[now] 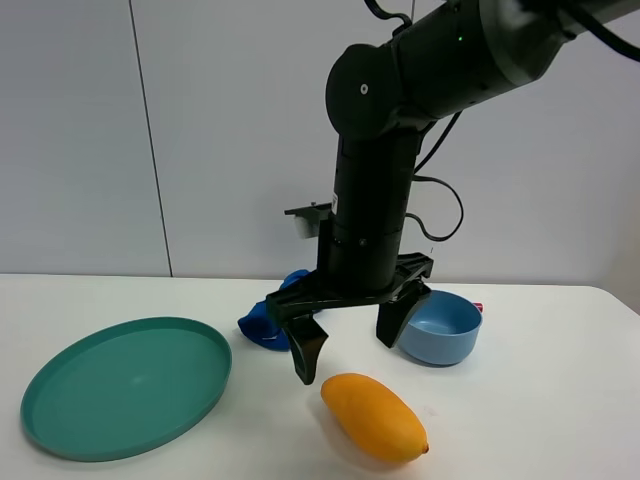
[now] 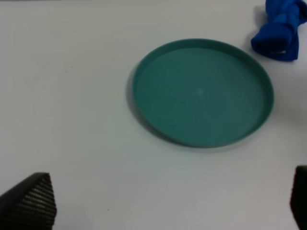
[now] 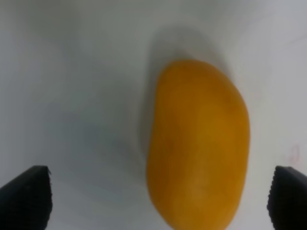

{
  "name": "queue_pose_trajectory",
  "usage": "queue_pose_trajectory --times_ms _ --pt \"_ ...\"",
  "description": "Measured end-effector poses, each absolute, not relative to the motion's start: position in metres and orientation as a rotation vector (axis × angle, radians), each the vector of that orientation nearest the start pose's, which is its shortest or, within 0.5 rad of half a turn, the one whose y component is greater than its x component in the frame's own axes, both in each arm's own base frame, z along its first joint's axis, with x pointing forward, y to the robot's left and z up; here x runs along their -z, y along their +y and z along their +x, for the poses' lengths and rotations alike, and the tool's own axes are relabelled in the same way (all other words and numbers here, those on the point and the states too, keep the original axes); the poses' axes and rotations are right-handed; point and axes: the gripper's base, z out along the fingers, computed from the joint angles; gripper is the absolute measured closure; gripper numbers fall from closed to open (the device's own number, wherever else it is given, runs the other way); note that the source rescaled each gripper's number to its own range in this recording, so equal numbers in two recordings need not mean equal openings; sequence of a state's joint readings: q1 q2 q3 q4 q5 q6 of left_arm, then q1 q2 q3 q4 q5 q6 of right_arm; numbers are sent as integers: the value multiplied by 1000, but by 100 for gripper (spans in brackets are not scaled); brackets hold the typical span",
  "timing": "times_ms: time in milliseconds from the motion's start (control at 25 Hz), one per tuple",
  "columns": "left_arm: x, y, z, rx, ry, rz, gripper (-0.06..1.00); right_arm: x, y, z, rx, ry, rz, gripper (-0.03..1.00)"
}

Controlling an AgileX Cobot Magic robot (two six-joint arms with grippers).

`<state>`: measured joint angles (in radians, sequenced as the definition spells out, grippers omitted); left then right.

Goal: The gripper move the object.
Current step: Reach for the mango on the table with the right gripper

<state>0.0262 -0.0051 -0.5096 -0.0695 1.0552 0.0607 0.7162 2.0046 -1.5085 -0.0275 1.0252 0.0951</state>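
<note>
An orange mango (image 1: 374, 416) lies on the white table near its front edge. My right gripper (image 1: 352, 345) hangs open just above and behind it, one finger on each side, touching nothing. The right wrist view shows the mango (image 3: 197, 143) lying between the two fingertips (image 3: 26, 196). A teal plate (image 1: 127, 384) sits empty at the left; it also shows in the left wrist view (image 2: 203, 91). My left gripper (image 2: 158, 201) is open and empty above bare table, short of the plate.
A light blue bowl (image 1: 440, 327) stands behind the right gripper. A crumpled blue cloth (image 1: 268, 318) lies behind it to the left, also in the left wrist view (image 2: 279, 29). A grey wall runs along the table's back.
</note>
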Motion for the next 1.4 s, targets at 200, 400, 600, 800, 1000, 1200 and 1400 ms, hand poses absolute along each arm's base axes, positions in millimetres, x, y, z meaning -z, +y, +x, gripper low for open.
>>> queue_pose_trajectory --times_ms 200,400,600,800,1000,1200,1400 --pt "-280 -6 -7 27 2022 38 -6 -191 258 308 -22 2902 -866 24" --pt "-280 -6 -7 27 2022 38 -6 -178 255 306 -3 2937 -847 24" --pt "-280 -6 -7 27 2022 38 -6 -160 257 308 22 2976 -840 24" --pt "-280 -6 -7 27 2022 38 -6 -142 258 309 46 3011 -850 24" --pt "-280 -6 -7 27 2022 38 -6 -131 258 310 63 3036 -853 24" --pt "-280 -6 -7 27 2022 38 -6 -119 254 314 67 3064 -831 24" --pt "-280 -6 -7 27 2022 38 -6 -118 252 317 62 3062 -815 24"
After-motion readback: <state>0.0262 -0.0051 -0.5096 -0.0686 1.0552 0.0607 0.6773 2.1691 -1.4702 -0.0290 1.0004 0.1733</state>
